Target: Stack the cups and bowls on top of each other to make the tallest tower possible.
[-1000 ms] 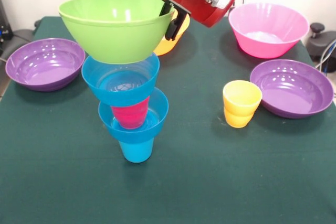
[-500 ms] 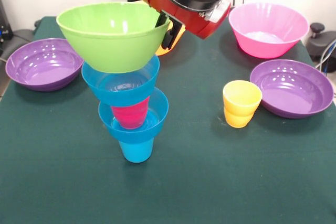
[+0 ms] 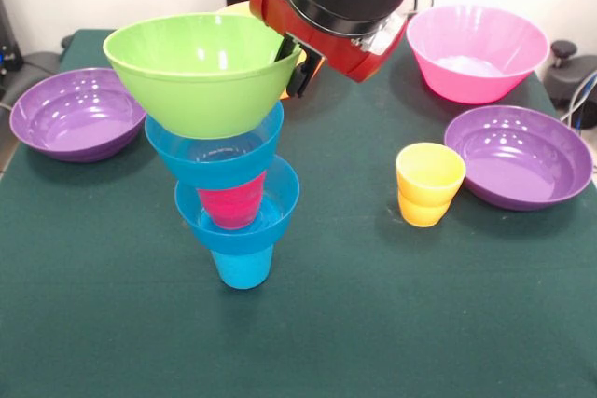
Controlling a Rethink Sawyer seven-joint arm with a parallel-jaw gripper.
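The tower stands left of centre: a blue cup at the bottom, a small blue bowl, a red cup, and a second blue bowl, with a lime green bowl held just above it, slightly tilted. My gripper is at the green bowl's right rim, with one finger inside and one outside, shut on that rim. A yellow cup stands alone to the right. The pink bowl and two purple bowls sit apart. The orange bowl is mostly hidden behind the green bowl.
The red and black arm hangs over the table's far middle, between the tower and the pink bowl. Green cloth covers the table. Dark equipment sits off the right edge.
The green bowl has come down with the gripper and is now held just above the upper blue bowl. The arm has shifted slightly left and lower. Everything else has stayed put.
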